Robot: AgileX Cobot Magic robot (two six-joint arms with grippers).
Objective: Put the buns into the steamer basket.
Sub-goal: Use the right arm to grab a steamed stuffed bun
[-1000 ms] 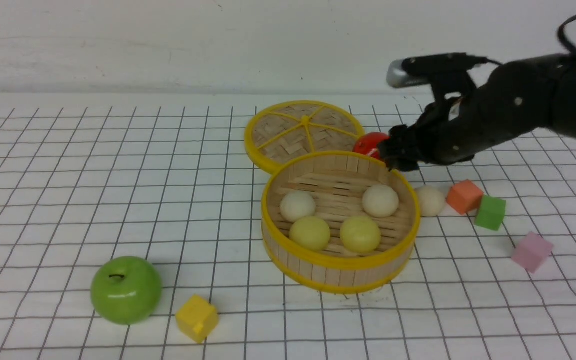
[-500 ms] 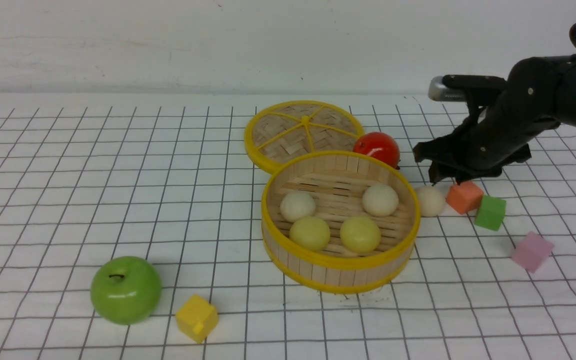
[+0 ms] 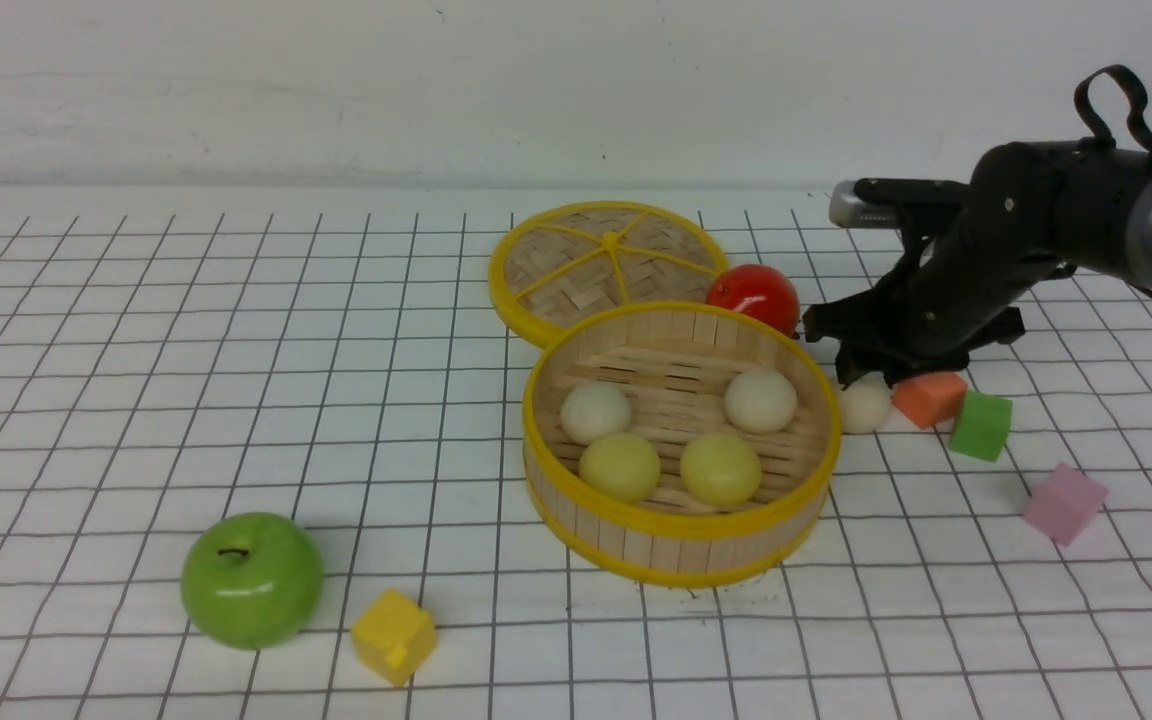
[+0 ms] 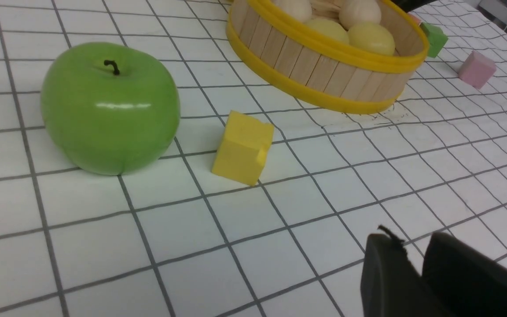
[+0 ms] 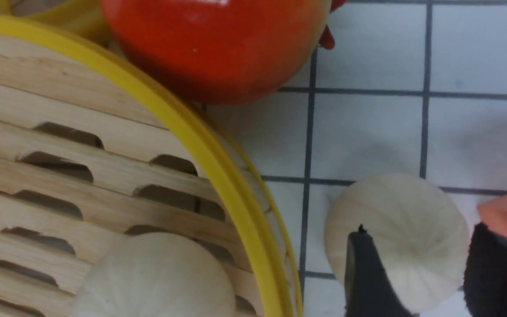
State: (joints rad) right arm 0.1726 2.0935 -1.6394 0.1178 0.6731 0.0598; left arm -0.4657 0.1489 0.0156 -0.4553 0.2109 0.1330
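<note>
Cream bun (image 5: 405,229) dome-up on table, right pincer (image 5: 429,273) fingers straddling it

Five buns: two white (image 3: 595,411) (image 3: 760,400) and two yellow (image 3: 620,466) (image 3: 721,468) in the one basket (image 3: 676,545), a fifth white (image 3: 864,408) on the table right of it. One lid (image 3: 606,262), one tomato (image 3: 754,296), one apple (image 3: 252,579). Four blocks: yellow (image 3: 394,636), orange (image 3: 928,397), green (image 3: 980,425), pink (image 3: 1064,503).
</note>
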